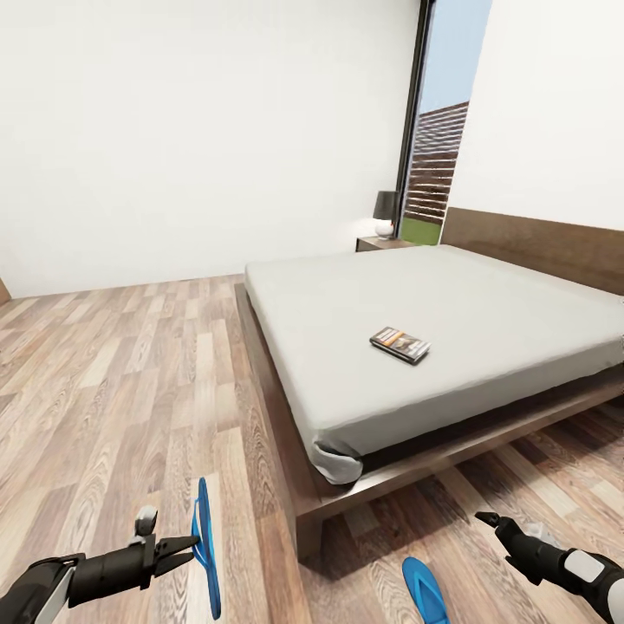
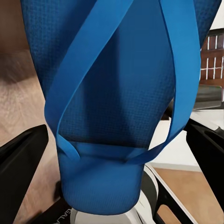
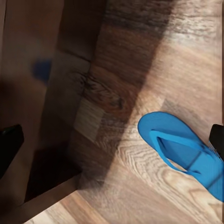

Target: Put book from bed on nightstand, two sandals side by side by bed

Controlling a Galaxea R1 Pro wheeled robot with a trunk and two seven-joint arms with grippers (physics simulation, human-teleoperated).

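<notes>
Left gripper [image 1: 192, 546]: low at the near left of the head view, clamped on one blue sandal [image 1: 204, 555]. That sandal hangs on edge above the wooden floor [image 1: 113, 390], so the head camera mostly gets its thin sole. In the left wrist view the same sandal [image 2: 116, 93] sits right up against the lens, straps facing the camera, with a black finger [image 2: 21, 168] on either side of it.

Right gripper [image 1: 485, 519]: low at the near right, pointing toward the foot of the bed and holding nothing. Honestly can't tell from the head view whether the claw is apart or together. In the right wrist view the dark fingertips [image 3: 10, 144] show at opposite edges of the picture, so it looks spread.

Second sandal [image 1: 425, 589]: flat on the floor, strap side up, near the closest corner of the bed frame and a bit to the left of the right gripper. The right wrist view has it [image 3: 184, 149] lying on the planks just outside the bed's shadow.

Bed [image 1: 451, 329]: pale mattress on a dark wooden frame, headboard along the right wall.

Book [image 1: 399, 343]: lying flat on the mattress, roughly mid-bed, closer to the foot edge than the headboard.

Nightstand [image 1: 381, 243]: at the far corner of the bed beside the window, with a dark-shaded lamp [image 1: 386, 212] on top.
</notes>
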